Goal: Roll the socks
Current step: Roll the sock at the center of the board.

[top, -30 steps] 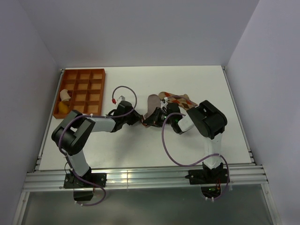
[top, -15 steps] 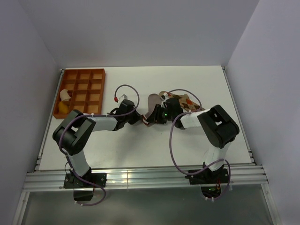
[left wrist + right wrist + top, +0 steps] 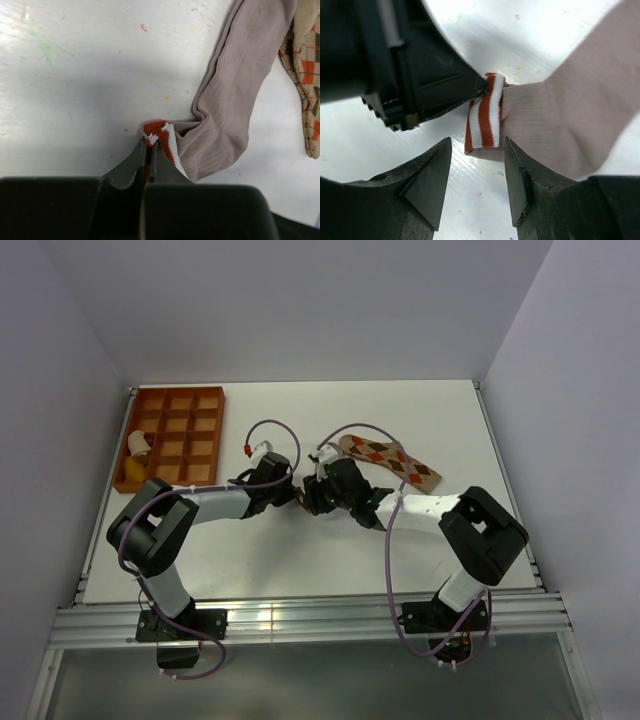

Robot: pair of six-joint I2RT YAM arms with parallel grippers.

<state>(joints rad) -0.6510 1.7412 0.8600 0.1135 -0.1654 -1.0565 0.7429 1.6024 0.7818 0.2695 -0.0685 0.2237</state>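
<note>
1. From the top view, you have an orange tray [image 3: 205, 430] of twelve compartments at the far left of the table [image 3: 300, 560]. A pale item [image 3: 138, 445] and a yellow item [image 3: 133, 471] sit in the two nearest compartments of its left column. The argyle sock [image 3: 392, 460] lies flat towards the far right. The left fingers [image 3: 296, 500] and right fingers [image 3: 314, 498] meet tip to tip mid-table.
2. In your left wrist view, the left fingers are clamped together on the red-and-white striped cuff [image 3: 161, 137] of the grey-brown sock [image 3: 235, 95]. The sock bends away across the table, and its far end lies just beside the argyle sock.
3. In your right wrist view, the right fingers stand apart and grip nothing. The cuff, pinched by the left fingers, hangs just beyond their tips.
</note>
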